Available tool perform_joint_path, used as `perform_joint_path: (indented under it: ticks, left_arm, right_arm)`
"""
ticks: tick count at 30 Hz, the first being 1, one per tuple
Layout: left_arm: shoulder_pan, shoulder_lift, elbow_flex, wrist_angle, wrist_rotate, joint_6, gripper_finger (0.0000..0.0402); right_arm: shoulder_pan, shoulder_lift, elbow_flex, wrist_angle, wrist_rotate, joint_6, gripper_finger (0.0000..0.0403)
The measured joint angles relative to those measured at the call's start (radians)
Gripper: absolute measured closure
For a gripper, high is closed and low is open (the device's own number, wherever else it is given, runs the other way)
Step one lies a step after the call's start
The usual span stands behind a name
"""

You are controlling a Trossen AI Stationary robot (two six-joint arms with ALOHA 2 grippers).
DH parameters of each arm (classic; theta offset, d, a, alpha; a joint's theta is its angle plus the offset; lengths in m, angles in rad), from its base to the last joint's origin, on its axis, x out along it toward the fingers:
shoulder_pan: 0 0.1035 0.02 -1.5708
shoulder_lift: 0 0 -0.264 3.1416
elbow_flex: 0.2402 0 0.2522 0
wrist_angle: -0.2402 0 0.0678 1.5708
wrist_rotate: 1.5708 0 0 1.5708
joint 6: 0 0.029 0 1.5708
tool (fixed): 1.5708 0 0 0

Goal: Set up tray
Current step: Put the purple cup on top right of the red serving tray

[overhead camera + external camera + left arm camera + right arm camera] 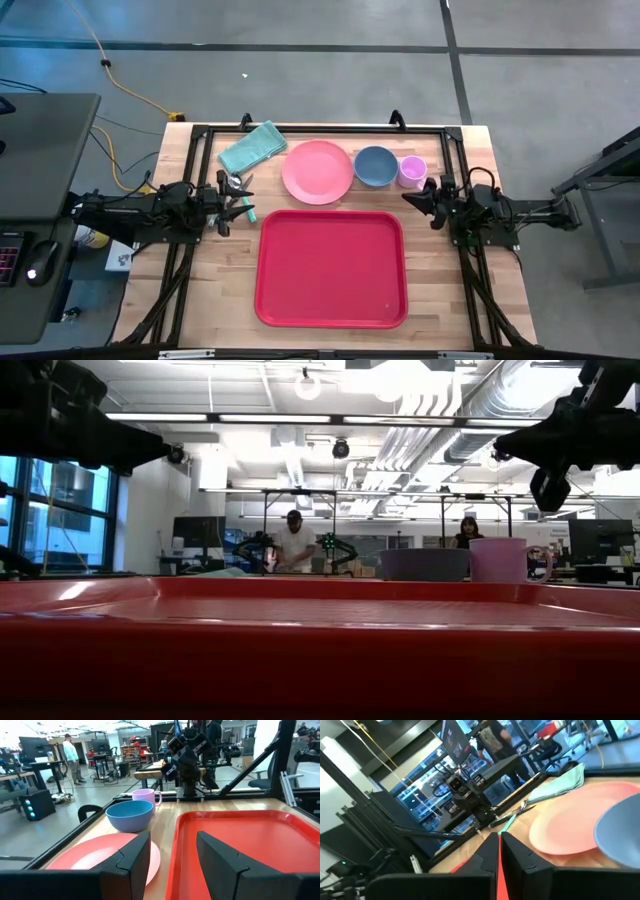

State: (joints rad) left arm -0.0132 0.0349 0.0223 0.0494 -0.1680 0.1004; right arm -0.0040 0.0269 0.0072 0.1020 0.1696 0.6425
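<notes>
The red tray (332, 268) lies flat near the table's middle and fills the bottom of the low view (320, 640). Behind it, in a row along the far side, sit a teal cloth (253, 148), a round pink plate (318, 171), a blue bowl (375, 165) and a pink cup (412, 171). Cutlery with a teal handle (243, 200) lies by the tray's far left corner. My left gripper (236, 202) (172, 855) hovers open at that corner, pointing right over the plate's edge (100, 852) and the tray (250, 835). My right gripper (408, 196) (499, 842) is shut at the tray's far right corner, pointing left.
A black frame rail (320, 129) runs along the table's far edge and down both sides. Bare wood lies left and right of the tray. People stand at benches in the room beyond (294, 545). A desk with a mouse (40, 270) stands left of the table.
</notes>
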Motion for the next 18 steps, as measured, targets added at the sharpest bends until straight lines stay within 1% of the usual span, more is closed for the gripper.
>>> perform_joint_path:
  ticks: [2, 5, 8, 11, 15, 18]
  left_arm:
    - [0.0, 0.0, 0.0, 0.0, -0.001, 0.001, 0.0208]
    - [0.0, 0.0, 0.0, 0.0, -0.001, 0.0, 0.0208]
    - [0.0, 0.0, 0.0, 0.001, -0.003, 0.0, 0.0208]
    - [0.0, 0.0, 0.0, 0.008, -0.01, 0.0, 0.0208]
    - [0.0, 0.0, 0.0, 0.009, -0.011, 0.0, 0.0208]
    - [0.0, 0.0, 0.0, 0.008, -0.017, 0.0, 0.0208]
  right_arm:
    - [0.0, 0.0, 0.001, 0.017, 0.013, -0.037, 0.0402]
    - [0.0, 0.001, 0.031, 0.007, 0.063, -0.111, 0.0398]
    - [-0.001, 0.001, 0.1, -0.003, 0.091, -0.198, 0.0375]
    - [-0.003, 0.015, 0.183, -0.102, 0.123, -0.217, 0.0327]
    - [-0.002, 0.06, 0.303, -0.284, 0.17, -0.222, 0.0239]
    - [-0.002, 0.108, 0.414, -0.437, 0.231, -0.226, 0.0171]
